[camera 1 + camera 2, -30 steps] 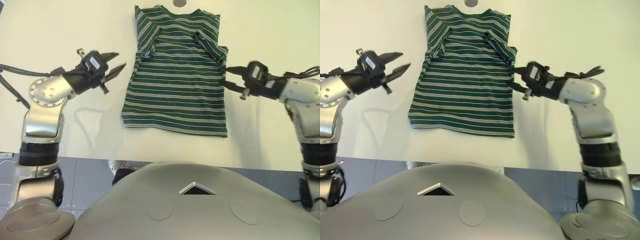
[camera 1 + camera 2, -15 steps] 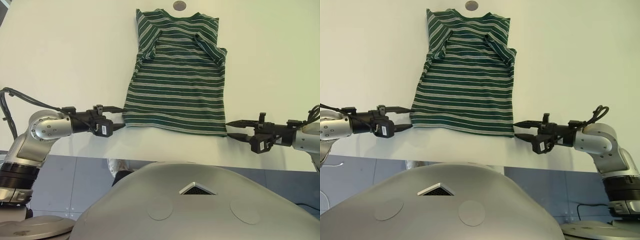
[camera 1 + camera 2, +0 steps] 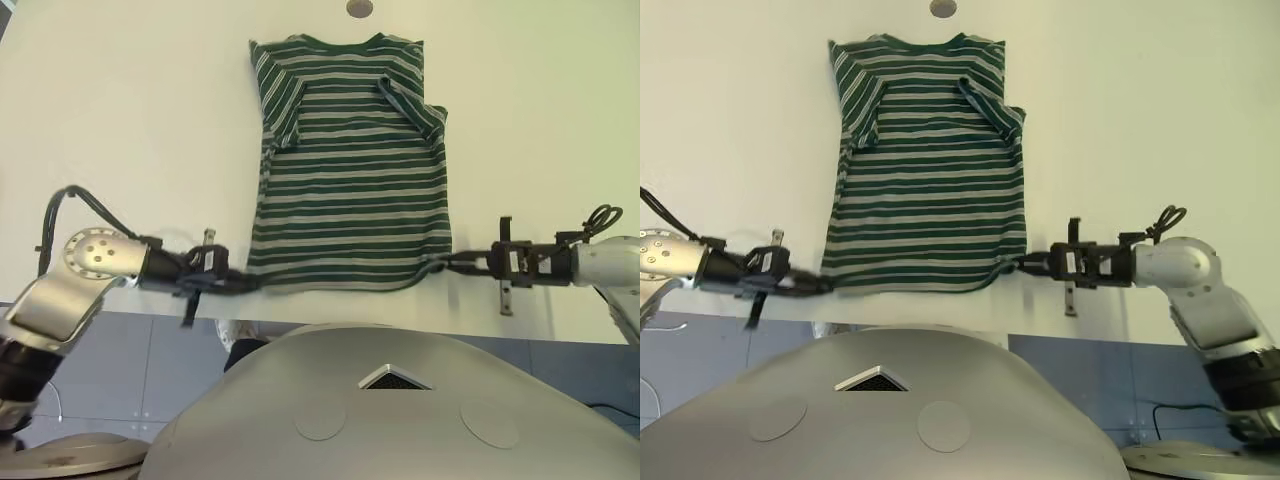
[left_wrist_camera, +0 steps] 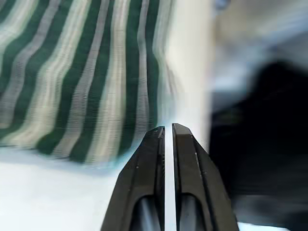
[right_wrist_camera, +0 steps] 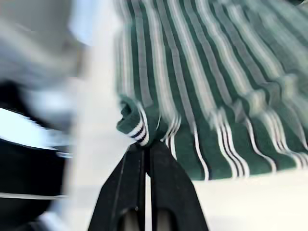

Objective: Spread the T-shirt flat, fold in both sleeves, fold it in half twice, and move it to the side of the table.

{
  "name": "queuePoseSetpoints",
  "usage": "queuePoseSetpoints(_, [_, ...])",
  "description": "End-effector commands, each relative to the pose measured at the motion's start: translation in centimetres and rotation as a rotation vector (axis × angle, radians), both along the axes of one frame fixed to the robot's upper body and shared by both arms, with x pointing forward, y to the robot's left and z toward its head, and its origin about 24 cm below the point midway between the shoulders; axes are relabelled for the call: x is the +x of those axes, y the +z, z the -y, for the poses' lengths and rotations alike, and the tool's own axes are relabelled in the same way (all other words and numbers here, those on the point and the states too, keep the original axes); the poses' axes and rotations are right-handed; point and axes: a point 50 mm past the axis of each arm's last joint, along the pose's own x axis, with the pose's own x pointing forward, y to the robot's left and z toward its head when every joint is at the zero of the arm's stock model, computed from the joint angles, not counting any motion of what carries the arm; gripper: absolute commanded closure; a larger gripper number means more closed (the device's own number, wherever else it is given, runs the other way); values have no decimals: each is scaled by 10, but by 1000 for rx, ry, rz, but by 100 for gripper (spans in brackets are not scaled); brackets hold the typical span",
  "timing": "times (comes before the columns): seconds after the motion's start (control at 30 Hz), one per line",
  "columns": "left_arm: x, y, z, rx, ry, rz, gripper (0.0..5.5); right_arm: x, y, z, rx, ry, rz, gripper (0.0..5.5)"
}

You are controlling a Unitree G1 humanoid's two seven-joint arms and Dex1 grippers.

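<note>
Right wrist view has the right gripper (image 5: 144, 145) pinched tight on a small bunch of cloth at one lower corner of the T-shirt (image 5: 207, 82). The left gripper (image 4: 168, 130) sits at the other lower corner with its fingers drawn to a thin slit. The striped hem lies just past its tips, and I cannot tell whether any cloth is caught between them. From the head, the T-shirt lies flat near the middle of the table (image 3: 120, 130), collar at the far end. Both sleeves (image 3: 282, 100) are turned in over the chest, and the hem is close to the near edge. The step in hand looks like the first fold in half, hem up to collar. To do it well, the left grip should be made sure first, since a corner that slips would leave the fold crooked. Both corners then ought to rise together, only a little off the table, with the hem pulled gently straight between them. They should travel away from the robot at one pace, so the turned-in sleeves are not dragged open. The hem is best laid level with the shoulders before either grip lets go.
</note>
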Motion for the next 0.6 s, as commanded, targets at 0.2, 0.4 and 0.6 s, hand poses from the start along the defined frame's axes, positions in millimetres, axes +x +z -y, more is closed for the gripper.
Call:
queuePoseSetpoints(0.2, [125, 50, 3, -169, 483, 336, 549, 124, 52, -3, 340, -533, 30, 550])
queuePoseSetpoints(0.4, [190, 50, 21, -156, 579, 496, 549, 186, 38, 4, 316, -747, 91, 550])
queuePoseSetpoints(0.6, [132, 28, 45, -79, 306, 476, 499, 179, 23, 4, 261, -702, 93, 550])
